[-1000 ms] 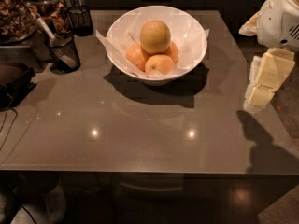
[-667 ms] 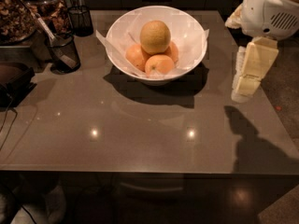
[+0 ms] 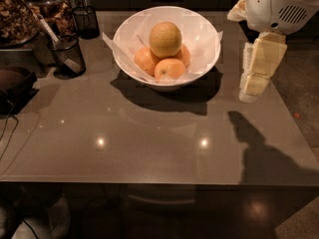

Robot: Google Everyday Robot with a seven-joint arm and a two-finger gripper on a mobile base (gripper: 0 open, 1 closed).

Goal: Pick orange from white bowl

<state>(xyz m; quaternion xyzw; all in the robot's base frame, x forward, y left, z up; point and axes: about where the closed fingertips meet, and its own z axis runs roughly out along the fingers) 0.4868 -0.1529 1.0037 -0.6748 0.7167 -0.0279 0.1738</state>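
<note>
- The orange (image 3: 165, 39) rests atop three smaller oranges (image 3: 169, 68) in the white bowl (image 3: 212, 59), upper middle of the frame.
- The gripper (image 3: 250, 87) hangs at the right, clear of the bowl; it is apart.

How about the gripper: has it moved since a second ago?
Yes. The gripper has shifted left in the picture, closer to the white bowl, which has not moved.

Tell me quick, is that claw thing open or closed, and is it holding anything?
Gripper: open. It hangs to the right of the white bowl; the orange lies in the bowl, not in its grasp.
</note>
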